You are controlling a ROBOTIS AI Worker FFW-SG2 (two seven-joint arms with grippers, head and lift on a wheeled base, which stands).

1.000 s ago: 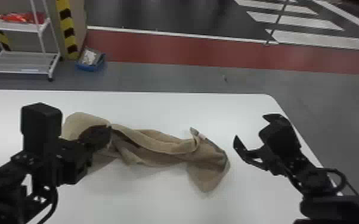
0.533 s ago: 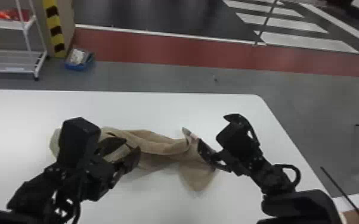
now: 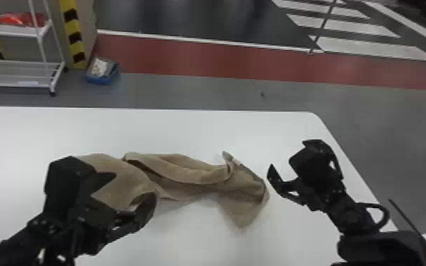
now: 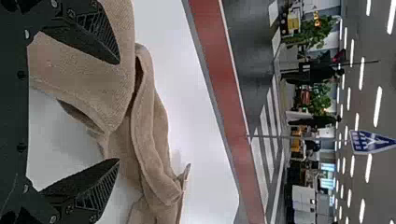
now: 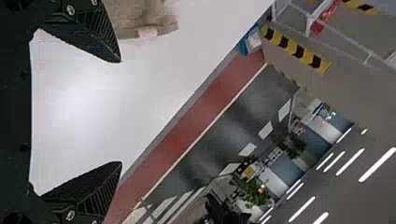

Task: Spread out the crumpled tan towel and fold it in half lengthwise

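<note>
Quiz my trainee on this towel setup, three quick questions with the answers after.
1. True or false: the towel lies spread out flat on the table.
2. Choose one. The right claw is:
A) shut on the towel
B) open, off the towel's right end
C) open, off the towel's left end
3. Fill in the colour: the bin on the floor past the table is ____.

Key: 1 false, it is crumpled; 2 B; 3 blue.

The left gripper (image 3: 132,187) and the right gripper (image 3: 287,155) are standing well apart, each holding its black jaws spread.
</note>
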